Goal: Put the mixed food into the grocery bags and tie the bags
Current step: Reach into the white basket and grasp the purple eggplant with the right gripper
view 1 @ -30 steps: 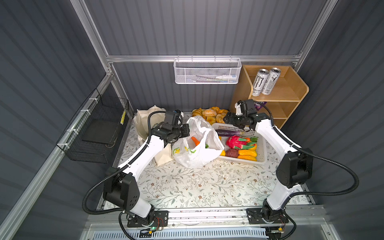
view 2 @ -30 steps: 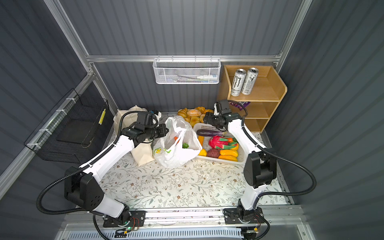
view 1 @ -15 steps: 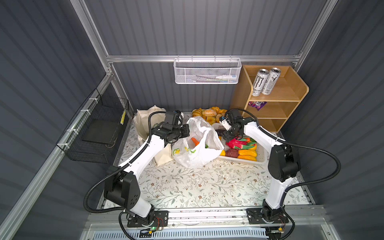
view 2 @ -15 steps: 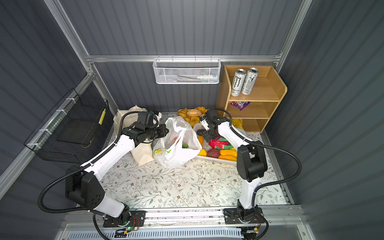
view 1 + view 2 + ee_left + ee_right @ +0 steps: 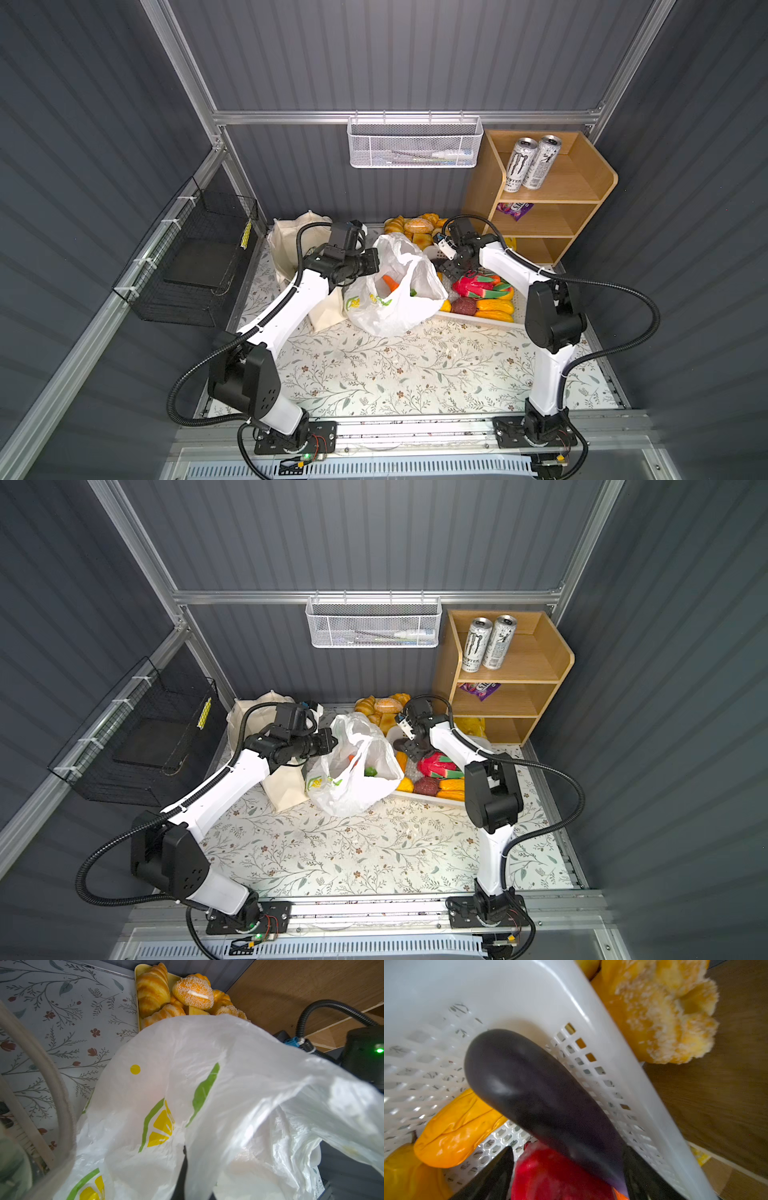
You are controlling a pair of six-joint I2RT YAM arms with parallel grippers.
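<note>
You're mid-pick: your right claw [image 5: 452,270] hangs spread over the purple eggplant [image 5: 542,1095] in the white basket [image 5: 529,991], at 3 o'clock from the white plastic bag [image 5: 399,307]. Your left claw [image 5: 376,262] is clenched on the bag's rim at 9 o'clock. Next, I'd judge, close and lift. Floral surface [image 5: 395,365], dark ribbed walls [image 5: 415,62], wooden shelf [image 5: 552,224] at 1 o'clock.

Tote [image 5: 286,245] left of plastic bag [image 5: 399,309]; basket [image 5: 478,319] w/ toy produce [image 5: 478,286] right; rolls [image 5: 415,226] behind; cans [image 5: 528,164] on shelf [image 5: 582,187].

Blurred dark eggplant [image 5: 533,1093] in white basket [image 5: 529,991], seemingly between wide-spread end effector [image 5: 568,1153] jaws
</note>
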